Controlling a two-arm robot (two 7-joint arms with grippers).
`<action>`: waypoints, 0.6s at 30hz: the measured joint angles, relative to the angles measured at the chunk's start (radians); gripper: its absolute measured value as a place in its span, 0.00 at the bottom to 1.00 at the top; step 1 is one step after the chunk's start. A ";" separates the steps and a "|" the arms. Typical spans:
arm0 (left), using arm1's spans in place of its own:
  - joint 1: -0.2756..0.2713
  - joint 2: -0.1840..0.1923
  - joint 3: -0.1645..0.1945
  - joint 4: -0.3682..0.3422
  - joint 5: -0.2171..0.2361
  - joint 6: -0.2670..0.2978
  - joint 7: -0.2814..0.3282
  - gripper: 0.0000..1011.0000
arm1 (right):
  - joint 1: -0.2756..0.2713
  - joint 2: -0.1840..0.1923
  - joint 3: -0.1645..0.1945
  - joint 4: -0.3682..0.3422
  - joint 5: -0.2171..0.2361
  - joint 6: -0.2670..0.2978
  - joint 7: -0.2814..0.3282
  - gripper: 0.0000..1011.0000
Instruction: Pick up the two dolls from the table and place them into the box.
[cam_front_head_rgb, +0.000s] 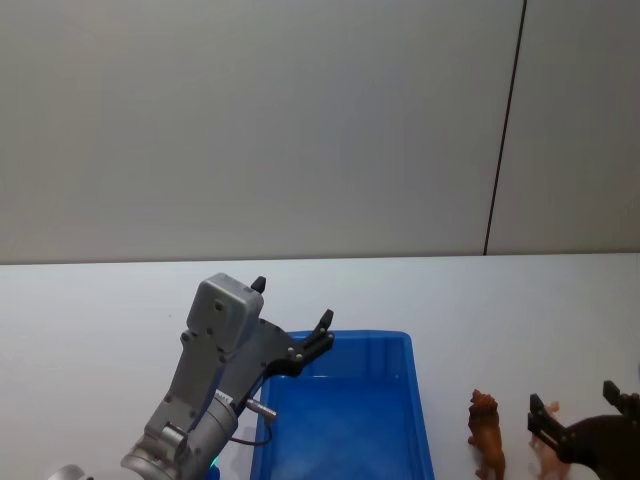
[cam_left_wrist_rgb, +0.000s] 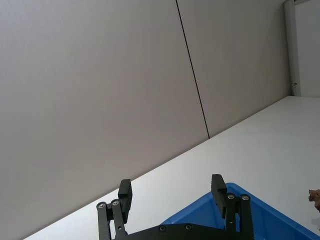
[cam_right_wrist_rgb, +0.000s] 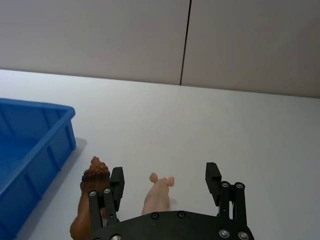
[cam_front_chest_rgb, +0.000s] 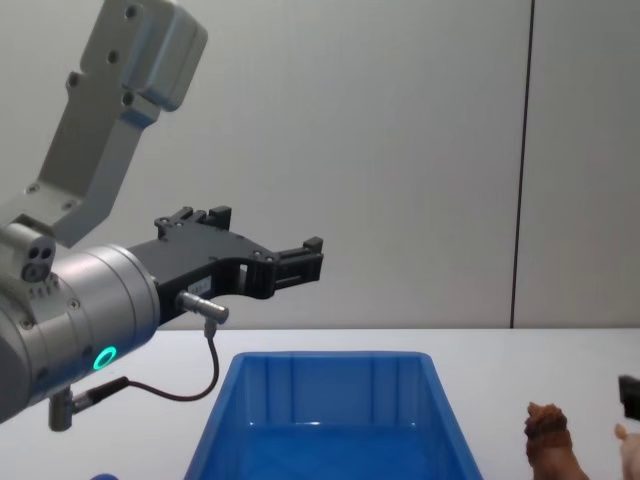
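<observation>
The blue box (cam_front_head_rgb: 425, 425) stands on the white table (cam_front_head_rgb: 90, 320) in front of me. To its right stands a brown four-legged doll (cam_front_head_rgb: 487, 433) with a darker shaggy head, and beside that a small pink animal doll (cam_front_head_rgb: 547, 452). My right gripper (cam_right_wrist_rgb: 165, 174) is open low over the table. The pink doll (cam_right_wrist_rgb: 159, 197) lies below its fingers without touching them, and the brown doll (cam_right_wrist_rgb: 92, 179) sits just outside one finger. My left gripper (cam_front_head_rgb: 292, 303) hangs open and empty above the box's far left corner (cam_left_wrist_rgb: 240, 212).
A plain grey wall with a dark vertical seam (cam_front_head_rgb: 505, 130) rises behind the table. White tabletop stretches left, behind and right of the box. A sliver of something blue (cam_front_chest_rgb: 100, 477) shows at the chest view's bottom edge, left of the box (cam_front_chest_rgb: 225, 420).
</observation>
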 joint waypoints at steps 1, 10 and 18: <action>0.000 0.000 0.000 0.000 0.000 0.000 0.000 0.99 | -0.001 0.000 0.000 0.002 -0.001 0.000 0.000 0.99; 0.000 0.000 0.000 0.000 0.000 0.000 0.000 0.99 | -0.012 -0.001 0.003 0.042 -0.010 -0.004 0.001 0.99; 0.000 0.000 0.000 0.000 0.000 0.000 0.000 0.99 | -0.014 -0.008 0.002 0.081 -0.017 -0.022 0.024 0.99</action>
